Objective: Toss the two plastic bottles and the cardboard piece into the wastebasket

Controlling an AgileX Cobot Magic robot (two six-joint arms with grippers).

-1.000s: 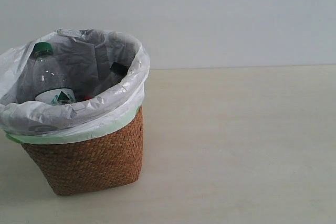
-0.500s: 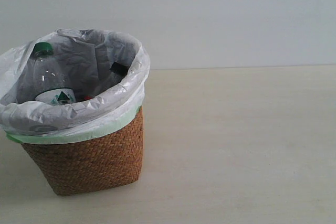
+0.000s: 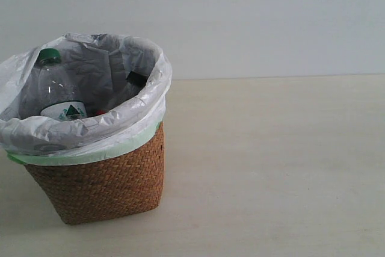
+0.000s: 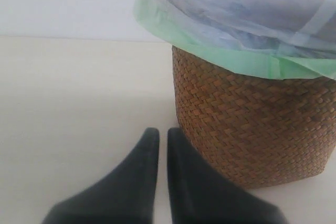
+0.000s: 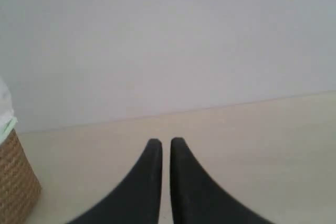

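Pale desk around the wastebasket shows no litter; the green-capped bottle and black-capped bottle sit inside it, the cardboard piece cannot be made out, and the left pincer and right pincer, both closed empty, suggest completion.

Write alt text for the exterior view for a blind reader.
A brown wicker wastebasket lined with a white bag stands on the left of a pale table. Inside show a green-capped clear bottle and a black bottle cap.
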